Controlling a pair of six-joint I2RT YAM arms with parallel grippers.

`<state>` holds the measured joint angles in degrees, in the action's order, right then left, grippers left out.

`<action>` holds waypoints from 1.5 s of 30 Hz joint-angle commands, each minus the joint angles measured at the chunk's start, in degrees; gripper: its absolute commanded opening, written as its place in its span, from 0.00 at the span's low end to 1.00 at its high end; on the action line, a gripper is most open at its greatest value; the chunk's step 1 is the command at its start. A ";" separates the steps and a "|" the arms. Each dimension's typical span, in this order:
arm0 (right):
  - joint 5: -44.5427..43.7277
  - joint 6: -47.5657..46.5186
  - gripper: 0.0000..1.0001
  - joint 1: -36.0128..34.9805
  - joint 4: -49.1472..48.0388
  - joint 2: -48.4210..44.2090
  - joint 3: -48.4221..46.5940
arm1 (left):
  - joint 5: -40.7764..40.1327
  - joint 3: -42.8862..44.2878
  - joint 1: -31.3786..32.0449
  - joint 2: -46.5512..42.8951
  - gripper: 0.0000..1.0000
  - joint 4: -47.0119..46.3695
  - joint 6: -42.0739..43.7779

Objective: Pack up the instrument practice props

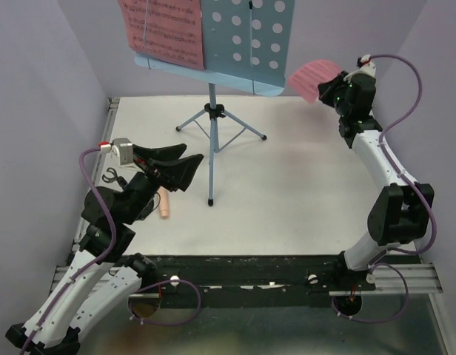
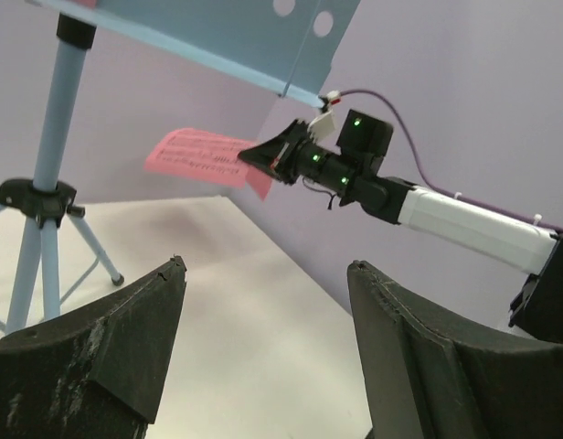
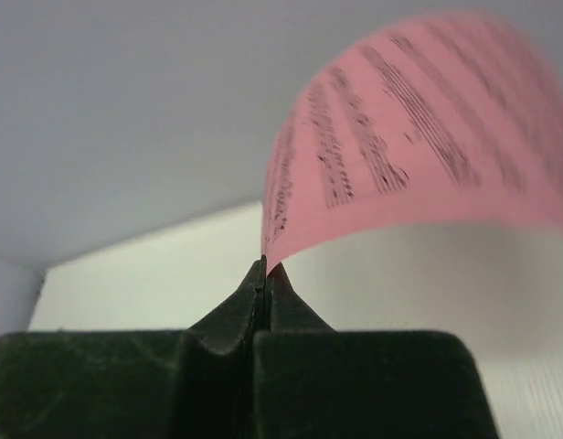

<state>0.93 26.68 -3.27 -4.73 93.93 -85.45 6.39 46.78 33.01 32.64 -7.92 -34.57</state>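
The light-blue tripod music stand (image 1: 212,118) stands at the back middle, its hole-dotted desk (image 1: 243,44) still bearing one pink sheet-music page (image 1: 163,29). My right gripper (image 1: 330,87) is shut on the corner of the second pink page (image 1: 312,78), held in the air right of the desk; the page also shows in the right wrist view (image 3: 409,155) and the left wrist view (image 2: 195,155). My left gripper (image 1: 185,164) is open and empty, left of the stand's pole. The beige-pink toy microphone (image 1: 164,203) lies under it. The black mic stand (image 1: 110,175) is mostly hidden.
Lilac walls close in the white table (image 1: 302,192) on three sides. The tripod legs (image 1: 246,132) spread over the back middle. A black rail (image 1: 250,270) runs along the near edge.
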 commanded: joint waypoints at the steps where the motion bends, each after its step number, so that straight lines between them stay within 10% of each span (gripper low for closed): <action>1: 5.58 5.12 0.01 -0.16 -2.21 3.36 16.07 | -0.59 -3.10 0.12 -1.44 0.81 2.82 -2.17; 8: 8.03 6.90 0.01 0.02 -1.34 8.37 23.58 | -0.42 -6.52 0.12 -3.64 0.81 5.55 -3.84; 34: -7.34 -0.31 0.01 2.83 27.06 21.30 6.52 | 0.64 -9.52 0.03 -3.11 0.81 7.84 -5.78; 41: -9.80 0.48 0.54 4.32 28.20 19.37 6.87 | -0.06 -10.13 0.03 -4.08 0.81 7.92 -5.78; 45: -10.24 1.10 0.64 4.32 28.29 16.47 7.23 | -0.07 -10.22 0.03 -4.34 0.81 7.83 -5.95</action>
<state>-6.94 27.07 0.73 21.21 114.10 -78.17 6.44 37.34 33.01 29.04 -0.49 -40.32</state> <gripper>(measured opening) 0.608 0.809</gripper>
